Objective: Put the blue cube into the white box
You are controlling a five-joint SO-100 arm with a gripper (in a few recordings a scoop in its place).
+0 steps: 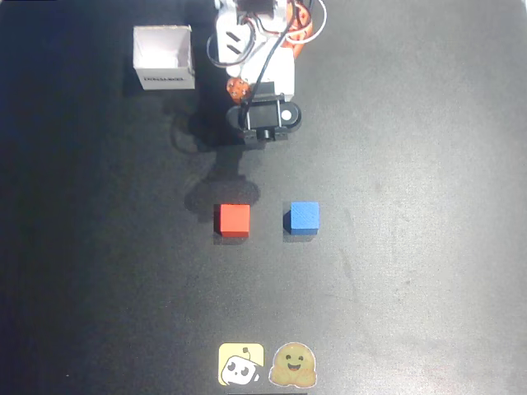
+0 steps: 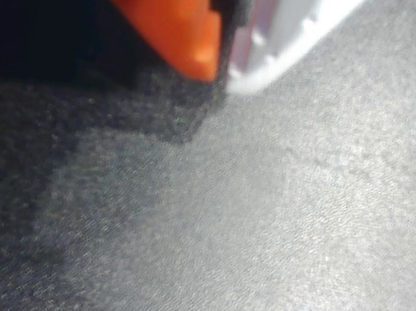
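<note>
The blue cube (image 1: 304, 218) lies on the dark table just right of centre in the overhead view. The white box (image 1: 163, 56) stands open-topped at the top left, its dark print on the near wall. My arm (image 1: 265, 115) is folded at the top centre, well behind the cube and to the right of the box. Seen from the wrist, my gripper (image 2: 221, 74) is shut: the orange finger (image 2: 169, 5) and the white finger (image 2: 293, 26) meet at their tips close above bare table, holding nothing.
A red cube (image 1: 232, 220) sits just left of the blue one, a small gap between them. Two stickers, a yellow one (image 1: 240, 364) and a smiling face (image 1: 294, 365), lie at the table's near edge.
</note>
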